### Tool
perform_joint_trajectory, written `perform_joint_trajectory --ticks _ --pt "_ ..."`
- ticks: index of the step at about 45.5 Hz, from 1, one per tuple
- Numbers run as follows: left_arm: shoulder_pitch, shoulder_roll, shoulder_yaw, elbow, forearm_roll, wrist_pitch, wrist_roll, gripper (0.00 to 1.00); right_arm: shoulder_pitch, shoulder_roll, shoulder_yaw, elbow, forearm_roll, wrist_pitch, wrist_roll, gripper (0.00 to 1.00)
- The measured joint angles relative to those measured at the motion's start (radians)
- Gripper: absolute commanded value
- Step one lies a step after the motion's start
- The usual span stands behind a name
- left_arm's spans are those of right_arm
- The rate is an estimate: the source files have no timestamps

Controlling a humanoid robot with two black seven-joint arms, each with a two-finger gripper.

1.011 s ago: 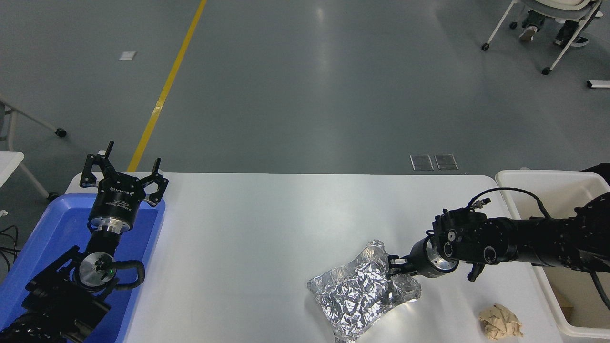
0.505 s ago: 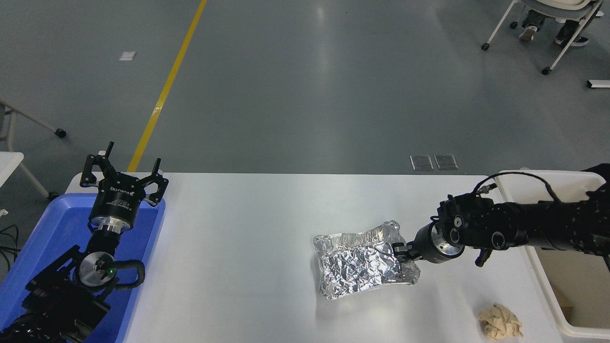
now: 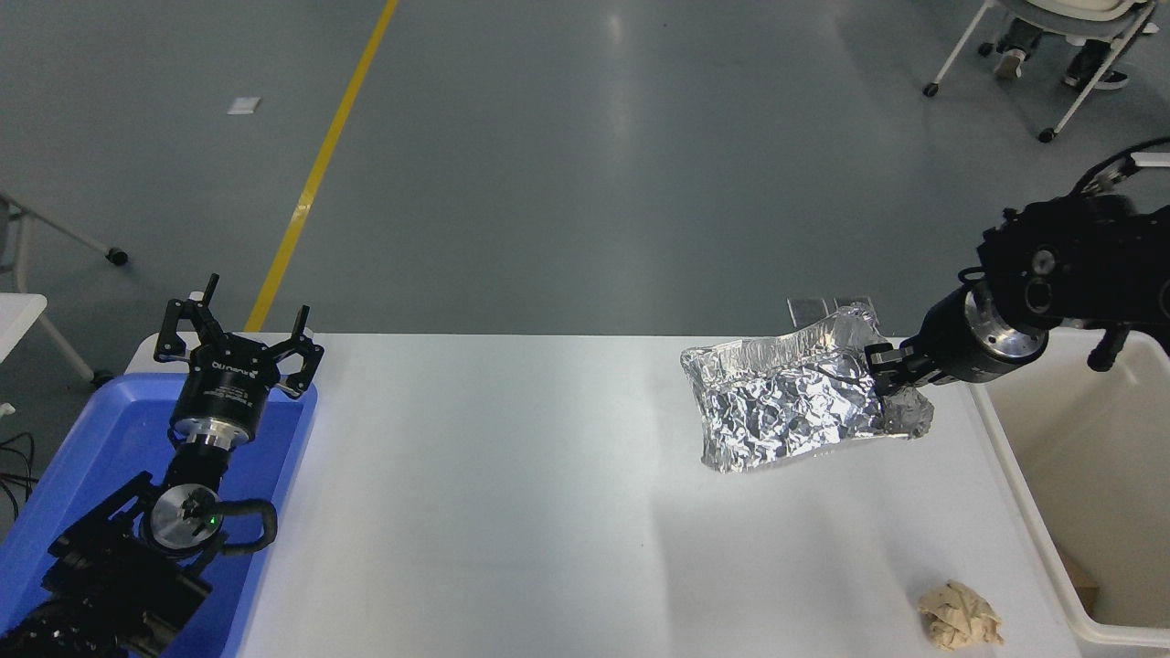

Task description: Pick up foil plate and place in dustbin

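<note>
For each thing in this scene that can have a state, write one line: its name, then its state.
Foil plate: crumpled, held above the table.
Right pincer: shut on the foil plate.
Left pincer: open, parked over the blue tray.
Dustbin: open-topped.
Paper wad: crumpled, lying on the table.

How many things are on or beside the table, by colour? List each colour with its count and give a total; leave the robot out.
Silver: 1, the foil plate, held off the table by the right tool
Tan: 1, the paper wad
Blue: 1, the tray under the parked left tool
Cream-white: 1, the dustbin
Total: 4
</note>
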Motion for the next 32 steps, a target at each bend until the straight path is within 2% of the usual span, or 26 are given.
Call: perform_joint_trajectory --ticks 10,21,32 --pt "0.0 0.0 0.0 0.0 0.0 0.0 0.0 1.0 0.22 0.028 -0.091 0.089 0.05 0.054 0.0 0.0" --pt "0.0 0.0 0.0 0.0 0.001 0.0 0.0 1.0 0.307 0.048 -0.138 0.122 0.069 0.074 0.001 0.0" --pt "0.0 0.0 0.001 0.0 0.001 0.0 0.0 1.0 0.329 0.005 -0.189 0.106 0.029 0.079 0.001 0.0"
